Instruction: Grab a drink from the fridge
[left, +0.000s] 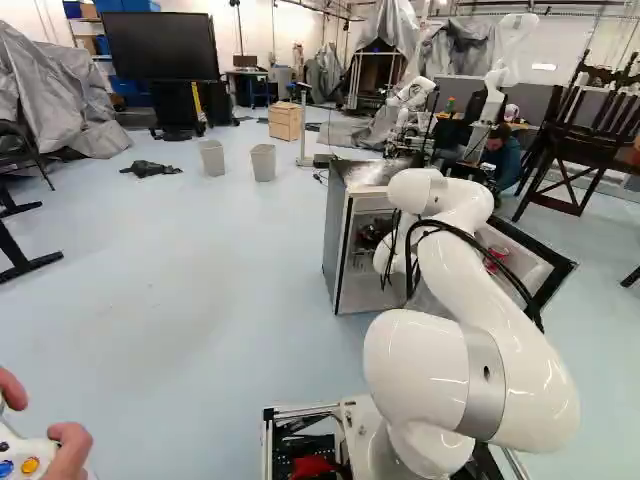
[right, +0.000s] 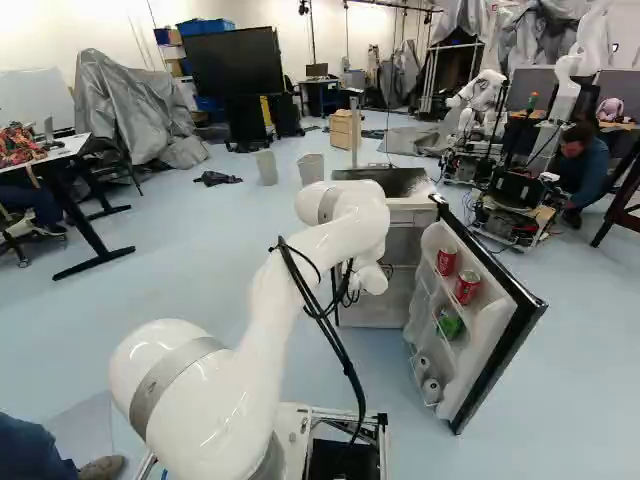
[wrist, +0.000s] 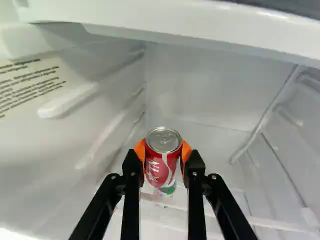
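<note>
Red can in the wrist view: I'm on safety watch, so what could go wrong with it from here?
The can is held only at its sides by the fingers, so it might slip. Backing out, it could bump the white edge. If the arm swings right, it may knock the open door and spill the door cans.

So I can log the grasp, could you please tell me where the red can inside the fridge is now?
In the wrist view, the red can is between the two orange pads of the pincer, touching both, inside the fridge.
</note>
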